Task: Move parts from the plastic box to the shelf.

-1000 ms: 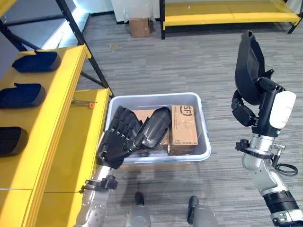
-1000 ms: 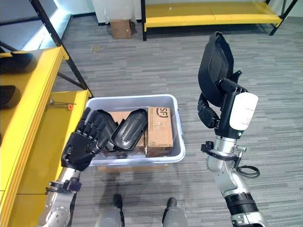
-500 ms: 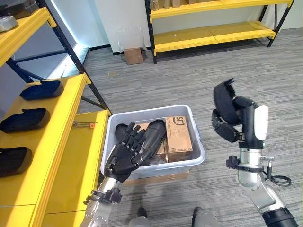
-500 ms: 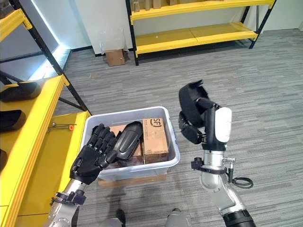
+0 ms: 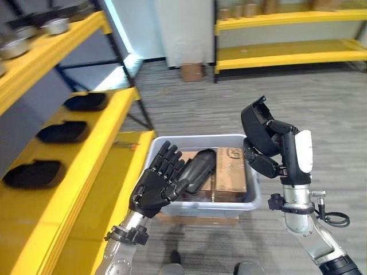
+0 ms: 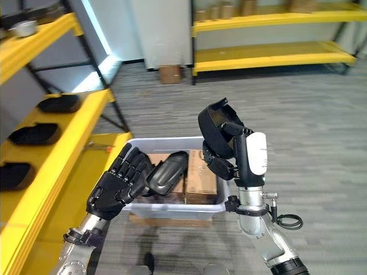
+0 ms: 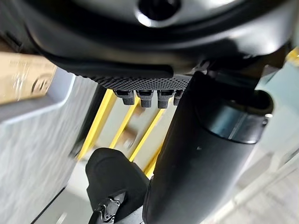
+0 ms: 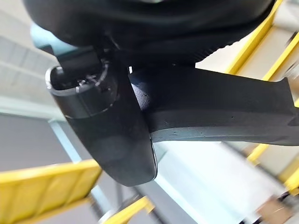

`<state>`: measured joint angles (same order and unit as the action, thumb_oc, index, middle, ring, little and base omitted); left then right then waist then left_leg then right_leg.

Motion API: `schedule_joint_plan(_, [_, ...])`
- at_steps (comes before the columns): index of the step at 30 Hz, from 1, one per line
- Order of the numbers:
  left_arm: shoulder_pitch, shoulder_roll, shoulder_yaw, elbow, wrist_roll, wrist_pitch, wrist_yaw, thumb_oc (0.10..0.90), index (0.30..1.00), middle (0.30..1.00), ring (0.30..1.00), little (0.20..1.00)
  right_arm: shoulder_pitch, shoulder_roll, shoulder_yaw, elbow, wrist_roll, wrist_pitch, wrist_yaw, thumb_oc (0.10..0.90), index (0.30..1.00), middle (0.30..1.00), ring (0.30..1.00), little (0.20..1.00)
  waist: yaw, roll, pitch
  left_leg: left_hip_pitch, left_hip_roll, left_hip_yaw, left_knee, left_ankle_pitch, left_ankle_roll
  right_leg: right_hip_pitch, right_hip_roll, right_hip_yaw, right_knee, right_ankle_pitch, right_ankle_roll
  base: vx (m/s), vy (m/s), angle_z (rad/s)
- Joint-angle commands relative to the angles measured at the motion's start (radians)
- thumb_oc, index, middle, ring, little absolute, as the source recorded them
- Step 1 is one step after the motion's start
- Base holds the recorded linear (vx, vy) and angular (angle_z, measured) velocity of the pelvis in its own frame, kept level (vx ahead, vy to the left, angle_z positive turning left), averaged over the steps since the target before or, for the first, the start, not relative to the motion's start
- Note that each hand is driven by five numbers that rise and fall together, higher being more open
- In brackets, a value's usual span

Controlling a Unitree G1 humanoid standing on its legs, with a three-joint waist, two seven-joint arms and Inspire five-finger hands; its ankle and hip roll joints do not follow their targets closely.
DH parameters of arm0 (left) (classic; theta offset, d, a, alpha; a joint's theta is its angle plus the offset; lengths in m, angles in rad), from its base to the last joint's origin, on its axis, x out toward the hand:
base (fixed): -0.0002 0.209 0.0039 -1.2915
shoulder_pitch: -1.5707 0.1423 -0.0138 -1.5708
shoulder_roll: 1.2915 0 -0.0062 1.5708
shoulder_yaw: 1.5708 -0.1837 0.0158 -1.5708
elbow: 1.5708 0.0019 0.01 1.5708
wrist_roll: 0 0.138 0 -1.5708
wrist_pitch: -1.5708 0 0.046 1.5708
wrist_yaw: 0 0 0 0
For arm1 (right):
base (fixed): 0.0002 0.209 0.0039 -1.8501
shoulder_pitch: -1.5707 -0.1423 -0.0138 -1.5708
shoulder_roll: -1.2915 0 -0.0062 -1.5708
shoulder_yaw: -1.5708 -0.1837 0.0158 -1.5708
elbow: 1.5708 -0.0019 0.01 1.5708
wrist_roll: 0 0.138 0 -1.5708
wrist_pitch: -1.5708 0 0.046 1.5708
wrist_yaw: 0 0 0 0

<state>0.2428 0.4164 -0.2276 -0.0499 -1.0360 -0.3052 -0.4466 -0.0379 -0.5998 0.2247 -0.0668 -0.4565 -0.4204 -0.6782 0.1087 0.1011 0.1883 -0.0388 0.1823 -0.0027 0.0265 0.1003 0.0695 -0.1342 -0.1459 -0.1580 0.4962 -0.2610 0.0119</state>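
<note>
My right hand [image 5: 265, 161] is raised beside the right end of the pale plastic box [image 5: 253, 200] and is shut on a curved black part [image 5: 259, 127], seen close up in the right wrist view [image 8: 210, 107]. My left hand [image 5: 152, 192] hovers at the box's front left corner, open with straight, spread fingers and nothing in it [image 7: 201, 158]. Just past its thumb a second black part [image 5: 199, 168] lies in the box on cardboard boxes [image 5: 230, 170]. The yellow shelf [image 5: 97, 154] on the left carries three black parts in a row, the nearest one [image 5: 34, 173] at the left edge.
An upper yellow shelf level [image 5: 54, 48] holds metal pieces. A small orange-tipped tool [image 5: 129, 145] lies on the lower yellow board. Another yellow rack [image 5: 287, 54] and a cardboard box [image 5: 192, 71] stand at the back across grey carpet.
The camera has tilted up and turned. My right hand has carried its black part up and left, from well right of the box to its right end. My left hand stays by the box.
</note>
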Motion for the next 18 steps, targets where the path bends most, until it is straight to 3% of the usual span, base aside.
schedule_joint_plan(1, [-0.073, 0.062, 0.094, -0.110, 0.022, -0.087, -0.007, 0.900, 1.000, 1.000, 1.000, 1.000, -0.172, -0.018, -0.020, -0.121, -0.029, -0.100, 0.007, 0.400, 0.300, 0.300, 0.300, 0.300, 0.005, -0.075, -0.002, 0.042, 0.024, 0.012, 0.152, -0.140, -0.164, 0.185, 0.009, 0.003, -0.239, 0.077, 0.029, -0.05, -0.110, 0.51])
schedule_joint_plan(6, [-0.063, 0.057, 0.121, -0.086, 0.020, -0.143, 0.035, 0.900, 1.000, 1.000, 1.000, 1.000, -0.274, -0.065, 0.027, -0.156, -0.103, -0.105, 0.088, 0.400, 0.300, 0.300, 0.300, 0.300, 0.057, -0.071, 0.026, -0.030, 0.074, -0.008, 0.125, 0.028, -0.195, 0.185, 0.053, -0.062, -0.223, 0.059, 0.011, -0.03, -0.162, 0.75])
schedule_joint_plan(7, [-0.065, 0.051, 0.125, -0.084, 0.009, -0.142, -0.003, 0.900, 1.000, 1.000, 1.000, 1.000, -0.295, -0.070, 0.024, -0.189, -0.141, -0.062, 0.100, 0.400, 0.300, 0.300, 0.300, 0.300, 0.053, -0.071, 0.038, -0.051, 0.130, 0.082, 0.083, 0.100, -0.214, 0.199, 0.056, -0.124, -0.237, 0.062, 0.011, -0.13, -0.176, 0.76])
schedule_joint_plan(9, [-0.075, 0.047, 0.125, -0.074, 0.007, -0.146, -0.019, 0.900, 1.000, 1.000, 1.000, 1.000, -0.304, -0.098, 0.008, -0.224, -0.150, -0.057, 0.128, 0.400, 0.300, 0.300, 0.300, 0.300, 0.043, -0.068, 0.044, -0.062, 0.184, 0.215, 0.039, 0.131, -0.233, 0.212, 0.057, -0.211, -0.251, 0.070, 0.009, -0.15, -0.146, 1.23])
schedule_joint_plan(12, [-0.084, 0.044, 0.114, -0.067, 0.014, -0.151, -0.017, 0.900, 1.000, 1.000, 1.000, 1.000, -0.284, -0.152, -0.003, -0.266, -0.149, -0.083, 0.147, 0.400, 0.300, 0.300, 0.300, 0.300, 0.030, -0.076, 0.050, -0.049, 0.192, 0.337, 0.085, 0.091, -0.233, 0.223, 0.041, -0.299, -0.250, 0.074, 0.010, -0.10, -0.080, 1.37])
schedule_joint_plan(13, [-0.089, 0.044, 0.110, -0.065, 0.009, -0.149, -0.018, 0.900, 1.000, 1.000, 1.000, 1.000, -0.275, -0.165, -0.005, -0.275, -0.154, -0.087, 0.143, 0.400, 0.300, 0.300, 0.300, 0.300, 0.022, -0.085, 0.045, -0.034, 0.182, 0.372, 0.108, 0.051, -0.240, 0.228, 0.030, -0.313, -0.251, 0.066, 0.017, -0.10, -0.074, 0.96])
schedule_joint_plan(15, [-0.120, 0.053, 0.090, -0.061, 0.008, -0.136, -0.007, 0.900, 1.000, 1.000, 1.000, 1.000, -0.253, -0.197, -0.004, -0.288, -0.186, -0.111, 0.116, 0.400, 0.300, 0.300, 0.300, 0.300, 0.010, -0.110, 0.026, -0.013, 0.138, 0.467, 0.214, -0.075, -0.203, 0.231, 0.003, -0.366, -0.280, 0.088, 0.023, -0.11, -0.023, 1.25])
schedule_joint_plan(16, [-0.125, 0.054, 0.087, -0.061, 0.010, -0.134, -0.005, 0.900, 1.000, 1.000, 1.000, 1.000, -0.252, -0.200, -0.004, -0.287, -0.190, -0.111, 0.110, 0.400, 0.300, 0.300, 0.300, 0.300, 0.009, -0.114, 0.022, -0.014, 0.131, 0.472, 0.229, -0.090, -0.198, 0.232, 0.000, -0.369, -0.285, 0.091, 0.024, -0.08, 0.026, 1.03])
schedule_joint_plan(17, [-0.149, 0.059, 0.065, -0.067, 0.023, -0.127, 0.003, 0.900, 1.000, 1.000, 1.000, 1.000, -0.252, -0.210, -0.004, -0.287, -0.204, -0.106, 0.086, 0.400, 0.300, 0.300, 0.300, 0.300, 0.006, -0.130, 0.005, -0.007, 0.100, 0.512, 0.285, -0.154, -0.172, 0.237, -0.008, -0.387, -0.313, 0.106, 0.026, -0.03, 0.027, 0.84])
schedule_joint_plan(18, [-0.152, 0.060, 0.062, -0.068, 0.023, -0.123, 0.003, 0.900, 1.000, 1.000, 1.000, 1.000, -0.252, -0.212, -0.005, -0.288, -0.207, -0.106, 0.082, 0.400, 0.300, 0.300, 0.300, 0.300, 0.005, -0.132, 0.002, -0.007, 0.096, 0.518, 0.293, -0.163, -0.168, 0.238, -0.009, -0.390, -0.318, 0.108, 0.027, -0.02, 0.046, 0.98])
